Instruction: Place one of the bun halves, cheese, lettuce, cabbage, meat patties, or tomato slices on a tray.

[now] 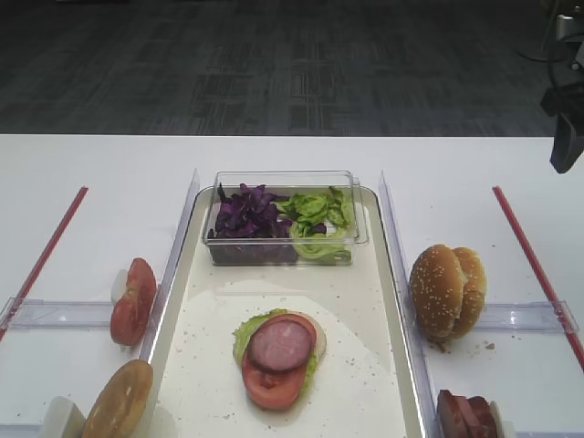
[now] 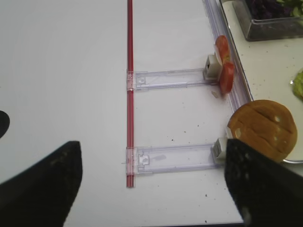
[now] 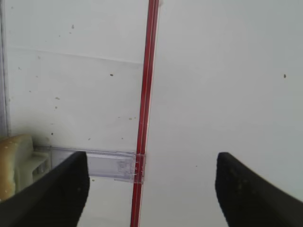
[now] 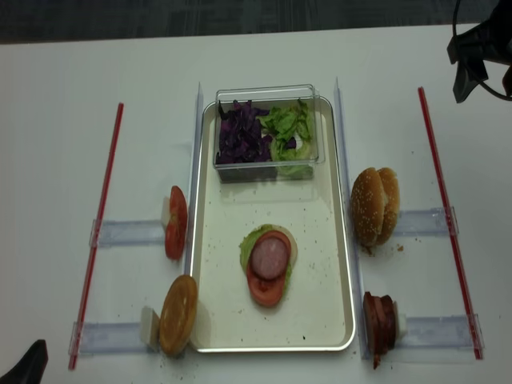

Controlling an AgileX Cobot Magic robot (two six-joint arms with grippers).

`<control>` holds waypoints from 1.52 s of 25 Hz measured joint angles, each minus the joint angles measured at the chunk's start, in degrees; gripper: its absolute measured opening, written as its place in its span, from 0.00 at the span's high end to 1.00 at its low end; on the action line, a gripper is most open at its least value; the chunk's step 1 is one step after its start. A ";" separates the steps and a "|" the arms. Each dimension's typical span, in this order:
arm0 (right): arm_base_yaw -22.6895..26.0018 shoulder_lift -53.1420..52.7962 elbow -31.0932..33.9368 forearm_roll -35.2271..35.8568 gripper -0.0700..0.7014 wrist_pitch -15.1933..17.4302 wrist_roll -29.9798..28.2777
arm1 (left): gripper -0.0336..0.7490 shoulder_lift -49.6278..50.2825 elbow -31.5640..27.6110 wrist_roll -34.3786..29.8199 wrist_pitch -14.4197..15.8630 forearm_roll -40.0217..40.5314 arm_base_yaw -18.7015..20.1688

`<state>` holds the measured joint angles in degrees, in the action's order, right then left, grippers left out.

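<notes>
The right hand [image 3: 151, 189] hangs high over the right side of the white worktop [image 1: 456, 164], its fingers spread wide with nothing between them. Directly below it runs a red strip [image 3: 144, 109] with a clear plastic rail [image 3: 111, 165] crossing toward its left; just beyond that rail's end, at the hand's left edge, is the pale side of the sesame bun halves [image 1: 447, 290], standing on edge.

The left hand [image 2: 151, 184] is also wide and empty, hovering high over the near left part of the worktop. Ahead and to its right a smooth bun half [image 2: 262, 128] leans at the rim of the tray [image 1: 383, 365], and farther ahead tomato slices [image 2: 224, 71] stand on edge.

On the tray, well to the left of the right hand, a meat patty [image 1: 282, 344] lies on a tomato slice [image 1: 271, 383] over lettuce [image 1: 251, 328]. A clear box [image 1: 285, 219] at the tray's far end holds purple cabbage [image 1: 246, 214] and more green leaves [image 1: 319, 219].
</notes>
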<state>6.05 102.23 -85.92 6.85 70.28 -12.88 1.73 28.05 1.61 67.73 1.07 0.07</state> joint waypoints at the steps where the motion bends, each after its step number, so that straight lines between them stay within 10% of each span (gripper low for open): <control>1: 0.00 -0.18 0.00 0.00 0.17 0.10 0.23 | 0.24 0.00 0.00 0.00 0.00 0.00 0.00; 11: 0.00 -8.73 2.15 -0.48 0.17 0.21 1.17 | 0.24 0.00 0.00 0.00 0.00 0.00 0.00; 38: 0.00 -62.09 41.45 0.09 0.17 -3.45 1.31 | 0.24 0.00 0.00 0.00 0.00 0.00 0.00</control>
<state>6.05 40.14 -44.47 6.94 66.83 -11.57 1.73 28.05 1.61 67.73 1.07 0.07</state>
